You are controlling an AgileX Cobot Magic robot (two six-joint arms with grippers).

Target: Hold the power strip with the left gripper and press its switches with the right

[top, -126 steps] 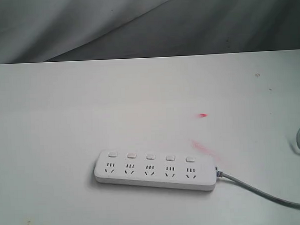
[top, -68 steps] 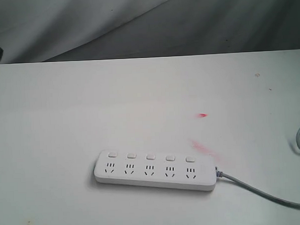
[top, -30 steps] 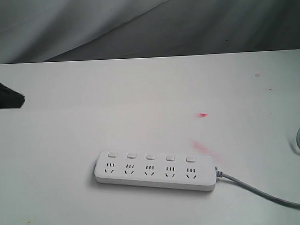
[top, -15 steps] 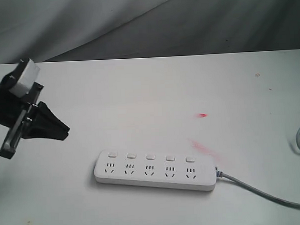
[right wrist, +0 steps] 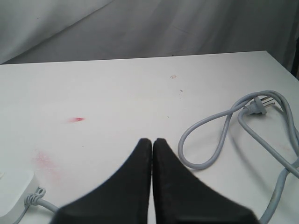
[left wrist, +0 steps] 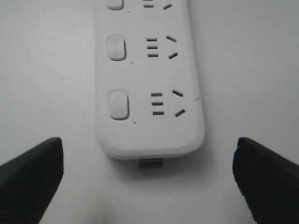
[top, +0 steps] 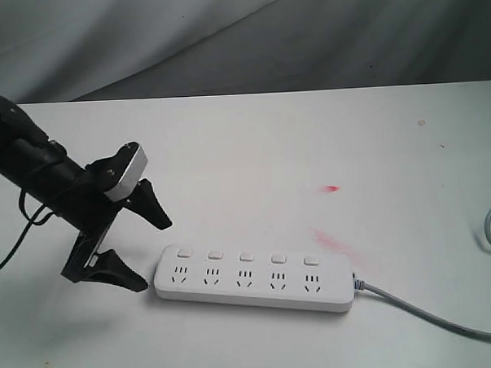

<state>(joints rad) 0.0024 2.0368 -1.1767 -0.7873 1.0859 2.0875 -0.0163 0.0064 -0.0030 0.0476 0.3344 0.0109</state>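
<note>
The white power strip (top: 254, 280) lies flat near the table's front, its grey cable (top: 430, 314) running off to the right. Its row of switches (top: 246, 256) sits along the far side of the sockets. My left gripper (top: 157, 256) stands open just off the strip's left end, tilted down, touching nothing. In the left wrist view the rounded end of the power strip (left wrist: 149, 126) lies ahead between the spread fingers (left wrist: 32, 172), with three switches (left wrist: 118, 104) showing. My right gripper (right wrist: 152, 141) is shut and empty above the table; the exterior view does not show it.
The cable (right wrist: 224, 126) loops on the table's right side and ends in a plug (right wrist: 259, 105). Red smudges (top: 331, 188) mark the table behind the strip's right end. A grey cloth (top: 239, 37) hangs behind the table's far edge.
My left arm has come in from the left edge towards the strip's left end, and its jaws have opened wide. The strip has not moved.
</note>
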